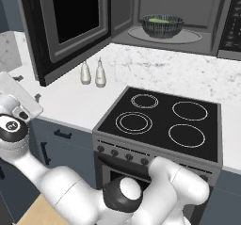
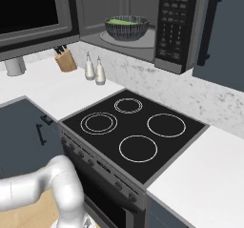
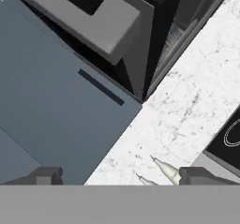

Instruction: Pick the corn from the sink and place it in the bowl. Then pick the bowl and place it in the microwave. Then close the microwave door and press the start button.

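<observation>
A: Start at the left. What do you see?

B: In your left base view the wide dark-framed microwave door (image 1: 70, 26) with its black glass window stands swung open over the white marbled counter (image 1: 155, 66). Just right of it, two small pale grey shaker bottles (image 1: 92, 73) stand side by side on that counter.

A: And the hand?

B: In your hand view the gripper (image 3: 119, 176) is released, its two dark tips spread wide with nothing between them, looking down at the door's edge.

A: Further right?

B: The dark steel microwave (image 1: 188, 17) with the grey interior is open. The wide round dark bowl with pale ribbing (image 1: 162, 25) sits on the glass turntable inside, and the corn (image 1: 157, 20) lies in it; you can make out only a greenish-yellow patch at the rim. Below, the black glass stovetop with four ring burners (image 1: 162, 123) is set in the counter.

A: And the right base view?

B: A wooden knife block (image 2: 65, 59) stands left of the shakers; the narrow black button panel (image 2: 172, 24) is right of the bowl.
</observation>
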